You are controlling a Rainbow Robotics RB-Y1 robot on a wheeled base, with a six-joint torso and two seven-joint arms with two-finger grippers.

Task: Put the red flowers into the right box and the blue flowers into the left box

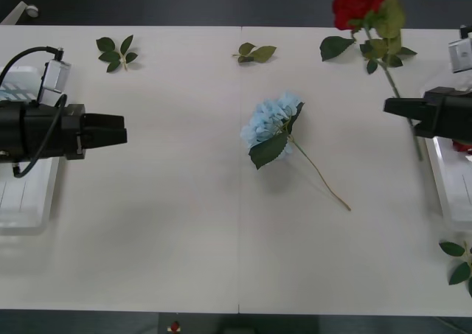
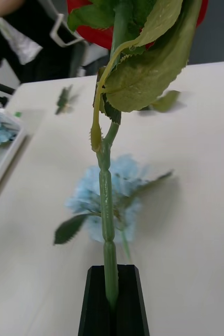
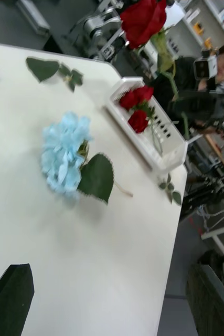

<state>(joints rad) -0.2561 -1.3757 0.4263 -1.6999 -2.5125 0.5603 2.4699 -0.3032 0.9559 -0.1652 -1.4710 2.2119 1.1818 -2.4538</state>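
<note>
Rose stem clamped in my right gripper [image 2: 112, 294].
My left gripper [image 3: 106, 299] hung released; blue hydrangea [image 1: 271, 120] lay on the surface [image 1: 184, 223].

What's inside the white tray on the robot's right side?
Three red roses lie in the right box. From the front, the right gripper, holding a fourth rose by its stem, covers part of that tray.

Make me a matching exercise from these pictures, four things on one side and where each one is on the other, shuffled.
1. blue flower
2. held red rose
3. right gripper
4. left gripper

A. shut on a green stem
B. lying mid-table
C. lifted above the table's far right
D. open, over the table's left side

Pairs: 1-B, 2-C, 3-A, 4-D
</note>
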